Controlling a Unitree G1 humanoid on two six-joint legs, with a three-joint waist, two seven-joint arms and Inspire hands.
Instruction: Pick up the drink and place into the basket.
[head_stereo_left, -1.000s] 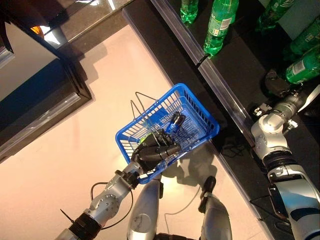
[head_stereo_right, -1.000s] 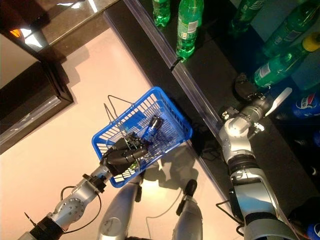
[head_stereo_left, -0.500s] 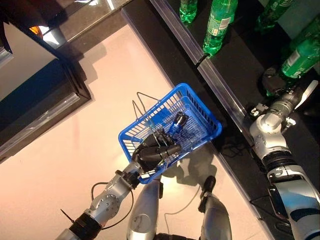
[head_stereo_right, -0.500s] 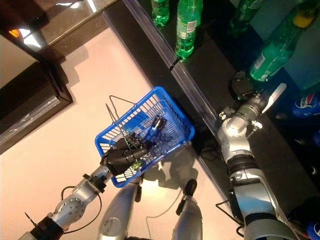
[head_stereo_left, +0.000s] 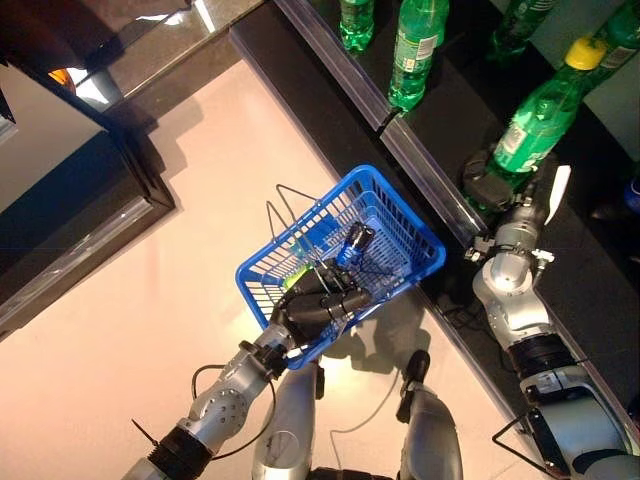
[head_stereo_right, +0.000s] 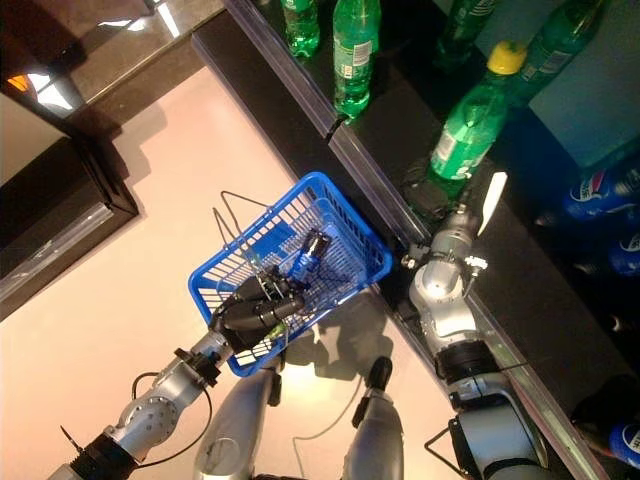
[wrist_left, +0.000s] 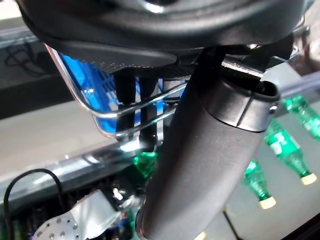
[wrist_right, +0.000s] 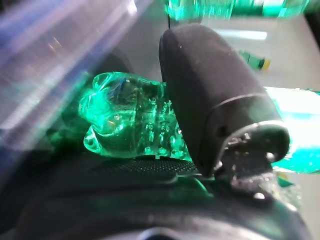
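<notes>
On the left, the left hand (head_stereo_left: 318, 306) is curled round the wire handles (wrist_left: 131, 109) of one blue plastic basket (head_stereo_left: 412, 238), which hangs over the pale floor (head_stereo_left: 150, 330) just beside the dark shelf edge (head_stereo_left: 420, 170). Inside the basket lie a dark bottle with a blue label and something small and green (head_stereo_left: 291, 279) near the hand — too little of it shows to name it. Further right, on the shelf, stand green soda bottles: two upright ones near the front edge (head_stereo_left: 413, 50) and (head_stereo_left: 354, 20), at least two more further back, partly cut off by the frame, and the yellow-capped one now in the right hand. Blue-labelled bottles (head_stereo_right: 590, 190) lie off to the far right. The right hand (head_stereo_left: 490, 185) is closed about the base of that green soda bottle (head_stereo_left: 535, 115); its own wrist view shows the thumb (wrist_right: 210, 95) pressed across the ribbed green bottom (wrist_right: 125, 120), the plastic resting in the palm. The bottle tilts up and away from the hand, cap (head_stereo_left: 585, 52) at the top — above the shelf, well to the right of the basket and apart from it.
</notes>
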